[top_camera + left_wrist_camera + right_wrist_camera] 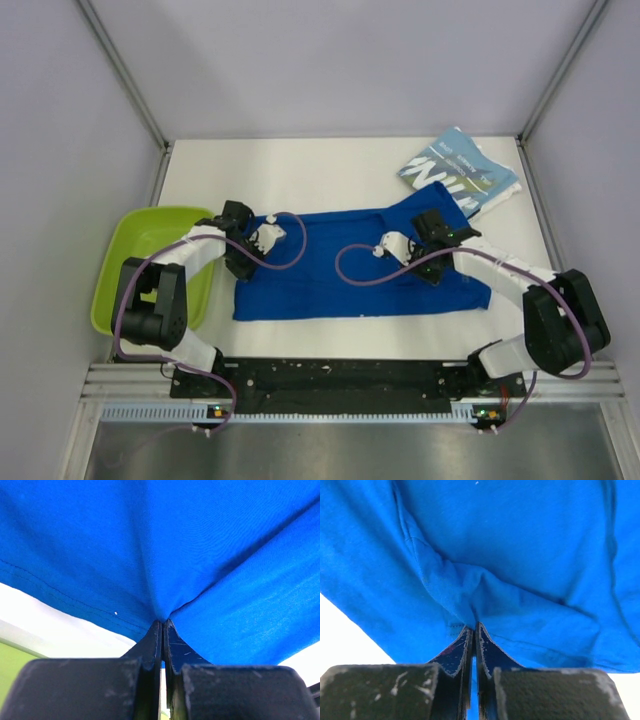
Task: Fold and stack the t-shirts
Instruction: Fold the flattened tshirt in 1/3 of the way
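A royal blue t-shirt (340, 275) lies spread flat across the middle of the table. My left gripper (243, 250) points down at its left part. In the left wrist view the left gripper (163, 621) is shut, and a peak of blue cloth (200, 555) is pinched between its tips. My right gripper (432, 252) is over the shirt's right part. In the right wrist view the right gripper (474, 625) is also shut on a fold of the blue cloth (510, 545). A lighter teal-blue t-shirt (460, 172) with white lettering lies folded at the back right.
A lime-green tub (150, 265) stands at the table's left edge, beside the left arm. Grey walls close in both sides and the back. The arms' black base rail (330, 378) runs along the near edge.
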Action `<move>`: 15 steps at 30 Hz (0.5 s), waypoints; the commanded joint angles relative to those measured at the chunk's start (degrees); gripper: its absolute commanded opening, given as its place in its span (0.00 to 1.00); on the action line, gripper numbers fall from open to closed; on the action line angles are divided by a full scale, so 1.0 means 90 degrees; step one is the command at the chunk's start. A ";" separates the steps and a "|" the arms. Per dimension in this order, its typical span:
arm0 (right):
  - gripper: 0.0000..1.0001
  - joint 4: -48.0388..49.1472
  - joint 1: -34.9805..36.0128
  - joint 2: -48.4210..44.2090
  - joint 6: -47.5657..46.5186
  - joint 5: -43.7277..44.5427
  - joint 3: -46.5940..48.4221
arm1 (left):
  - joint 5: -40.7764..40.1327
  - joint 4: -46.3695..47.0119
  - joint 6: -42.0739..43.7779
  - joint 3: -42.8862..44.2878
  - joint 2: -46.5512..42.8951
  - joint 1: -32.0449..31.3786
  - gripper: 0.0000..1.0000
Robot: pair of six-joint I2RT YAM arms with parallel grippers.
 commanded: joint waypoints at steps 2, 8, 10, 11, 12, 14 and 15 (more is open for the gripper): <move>0.00 0.0618 0.0515 0.0201 -0.0910 0.0542 0.0665 | -0.0024 0.0059 -0.0033 -0.0027 -0.0078 0.0031 0.00; 0.00 0.1184 0.0712 0.1149 -0.1936 0.1089 0.1154 | -0.0053 0.0049 -0.0062 -0.0037 -0.0136 0.0031 0.00; 0.00 0.1574 0.0741 0.1237 -0.2181 0.1109 0.1193 | -0.0053 0.0069 -0.0053 -0.0066 -0.0166 0.0031 0.00; 0.00 0.1692 0.0770 0.1267 -0.2327 0.1051 0.1222 | -0.0063 0.0069 -0.0062 -0.0066 -0.0156 0.0031 0.00; 0.01 0.1819 0.0799 0.1296 -0.2464 0.0992 0.1223 | -0.0063 0.0079 -0.0062 -0.0066 -0.0147 0.0031 0.00; 0.01 0.2063 0.0858 0.1345 -0.2688 0.0875 0.1203 | -0.0083 0.0069 -0.0062 -0.0056 -0.0127 0.0031 0.00; 0.01 0.2229 0.0887 0.1374 -0.2796 0.0836 0.1164 | -0.0083 0.0079 -0.0053 -0.0056 -0.0117 0.0031 0.00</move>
